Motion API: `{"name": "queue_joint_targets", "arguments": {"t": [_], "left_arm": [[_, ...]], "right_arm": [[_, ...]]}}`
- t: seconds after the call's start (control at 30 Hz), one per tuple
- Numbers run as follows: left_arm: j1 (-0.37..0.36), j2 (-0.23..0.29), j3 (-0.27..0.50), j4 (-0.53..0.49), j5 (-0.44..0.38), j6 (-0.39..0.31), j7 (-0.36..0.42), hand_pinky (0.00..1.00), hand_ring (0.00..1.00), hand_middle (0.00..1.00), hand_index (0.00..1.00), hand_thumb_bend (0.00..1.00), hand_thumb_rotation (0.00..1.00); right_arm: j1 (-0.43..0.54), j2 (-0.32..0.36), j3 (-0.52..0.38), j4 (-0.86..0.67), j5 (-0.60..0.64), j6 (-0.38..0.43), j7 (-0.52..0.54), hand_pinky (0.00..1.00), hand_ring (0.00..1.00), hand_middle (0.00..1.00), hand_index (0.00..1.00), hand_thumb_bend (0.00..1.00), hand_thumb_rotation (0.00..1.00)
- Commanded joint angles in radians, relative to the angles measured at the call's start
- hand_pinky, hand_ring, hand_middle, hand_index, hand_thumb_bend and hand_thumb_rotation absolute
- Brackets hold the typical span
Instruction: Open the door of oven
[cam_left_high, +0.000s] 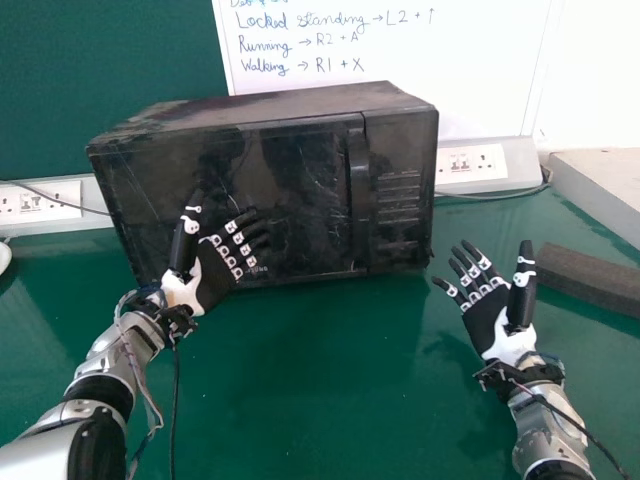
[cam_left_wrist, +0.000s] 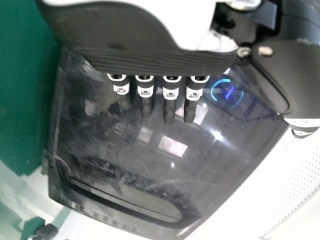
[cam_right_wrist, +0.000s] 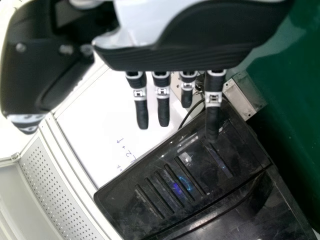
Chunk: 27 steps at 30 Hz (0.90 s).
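Note:
The black oven (cam_left_high: 290, 200) stands at the back of the table, its door (cam_left_high: 300, 180) closed and a vertical handle (cam_left_high: 358, 180) right of its middle. My left hand (cam_left_high: 213, 277) is open before the door's left part, fingers spread; whether it touches cannot be told. In the left wrist view the left hand (cam_left_wrist: 145, 62) has straight fingers over the dark door (cam_left_wrist: 125, 145). My right hand (cam_left_high: 487, 318) is open, to the right of the oven and apart from it. The right wrist view has the right hand (cam_right_wrist: 175, 57) with straight fingers and the oven's slotted panel (cam_right_wrist: 170, 185) beyond.
Around the oven lies the green table (cam_left_high: 320, 390). A dark foam block (cam_left_high: 590, 278) rests at the right. Behind are a whiteboard (cam_left_high: 400, 50), wall sockets (cam_left_high: 470, 162) and a cable (cam_left_high: 490, 195).

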Motion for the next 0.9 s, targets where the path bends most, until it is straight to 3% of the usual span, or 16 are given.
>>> {"name": "queue_joint_targets", "arguments": {"t": [0.0,0.53,0.87], "left_arm": [[-0.03,0.014,-0.004,-0.005,0.002,0.007,0.009,0.64,0.83,0.93,0.92,1.0,0.69],[-0.077,0.011,-0.024,-0.019,0.012,0.018,-0.011,0.76,0.95,1.0,0.97,1.0,0.73],[-0.096,0.002,-0.04,-0.023,0.03,0.007,0.018,0.79,0.94,1.0,0.98,1.0,0.77]], "right_arm": [[0.0,0.018,0.002,0.005,0.003,0.015,-0.014,1.0,1.0,1.0,1.0,1.0,0.99],[-0.011,0.026,0.017,-0.006,-0.008,0.014,-0.049,0.96,0.99,1.0,1.0,1.0,1.0],[-0.013,0.03,0.017,-0.013,-0.006,0.018,-0.063,0.94,0.99,1.0,1.0,1.0,1.0]]}}
